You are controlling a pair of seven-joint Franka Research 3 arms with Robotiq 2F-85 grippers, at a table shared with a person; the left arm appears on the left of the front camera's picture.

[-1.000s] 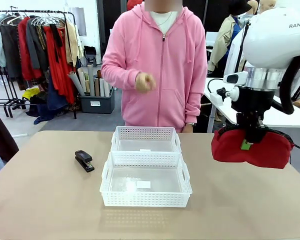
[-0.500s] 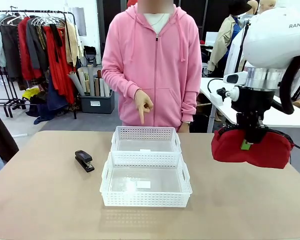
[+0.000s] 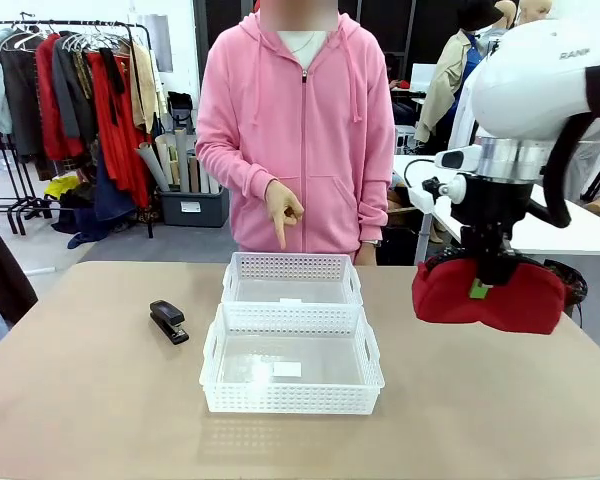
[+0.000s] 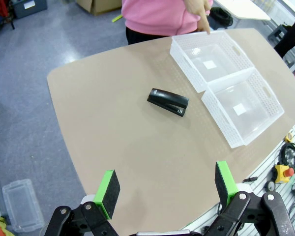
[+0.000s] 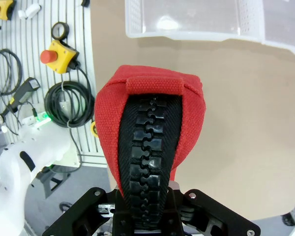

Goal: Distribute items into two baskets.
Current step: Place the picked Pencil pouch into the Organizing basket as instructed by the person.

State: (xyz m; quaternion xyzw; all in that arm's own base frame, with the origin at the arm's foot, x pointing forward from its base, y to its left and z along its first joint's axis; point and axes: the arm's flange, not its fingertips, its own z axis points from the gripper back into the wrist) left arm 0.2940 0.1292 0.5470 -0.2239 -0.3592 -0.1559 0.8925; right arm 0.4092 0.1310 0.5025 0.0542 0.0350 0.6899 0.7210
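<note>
My right gripper [image 3: 480, 288] is shut on the red pouch [image 3: 488, 296], which hangs in the air above the table's right side, to the right of the baskets. Up close, the pouch [image 5: 150, 130] shows its black zip, clamped at my right gripper [image 5: 147, 206]. Two white baskets stand at the table's middle: the near basket [image 3: 292, 400] and the far basket [image 3: 292, 266]. The person's hand [image 3: 283, 212] points a finger down at the far basket. The black stapler [image 3: 168, 320] lies left of the baskets. My left gripper [image 4: 164, 189] hangs open high above the table, with the stapler [image 4: 168, 102] and baskets [image 4: 246, 132] far below.
The person in a pink hoodie [image 3: 305, 130] stands at the far edge behind the baskets. A clothes rack [image 3: 80, 110] and a grey bin [image 3: 192, 208] are beyond the table at the back left. Cables and a yellow stop button [image 5: 59, 54] lie beside the table.
My right gripper has carried the red pouch a little to the left, toward the baskets. The person's hand went from a raised fist to pointing down at the far basket.
</note>
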